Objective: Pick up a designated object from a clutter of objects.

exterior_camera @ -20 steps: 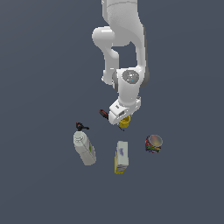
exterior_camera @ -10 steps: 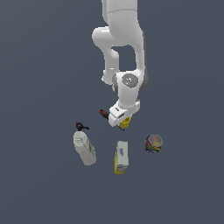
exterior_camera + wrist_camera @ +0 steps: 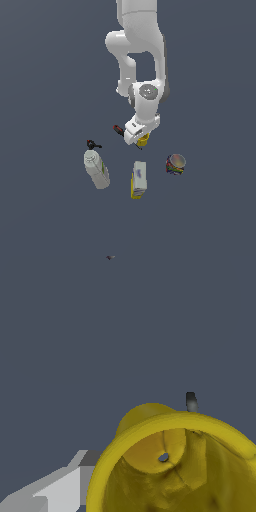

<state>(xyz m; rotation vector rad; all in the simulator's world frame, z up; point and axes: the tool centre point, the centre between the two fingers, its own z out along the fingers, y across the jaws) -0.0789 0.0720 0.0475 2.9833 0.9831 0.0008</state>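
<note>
Gripping looks underway but unproven: the gripper (image 3: 140,141) sits right over the yellow cup (image 3: 143,142) near the middle of the surface; whether its fingers are spread or pinching the thin rim I cannot tell; a hold on that thin rim could slip and tip the cup toward the screwdriver (image 3: 119,130) just beside it; the cup (image 3: 175,466) is empty inside in the wrist view; the multicoloured can (image 3: 175,164) stands well apart.

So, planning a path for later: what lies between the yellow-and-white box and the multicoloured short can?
Nothing. In the exterior view, the floor between the yellow-and-white box and the multicoloured short can is bare; the small yellow cup sits farther back, under the gripper.
</note>
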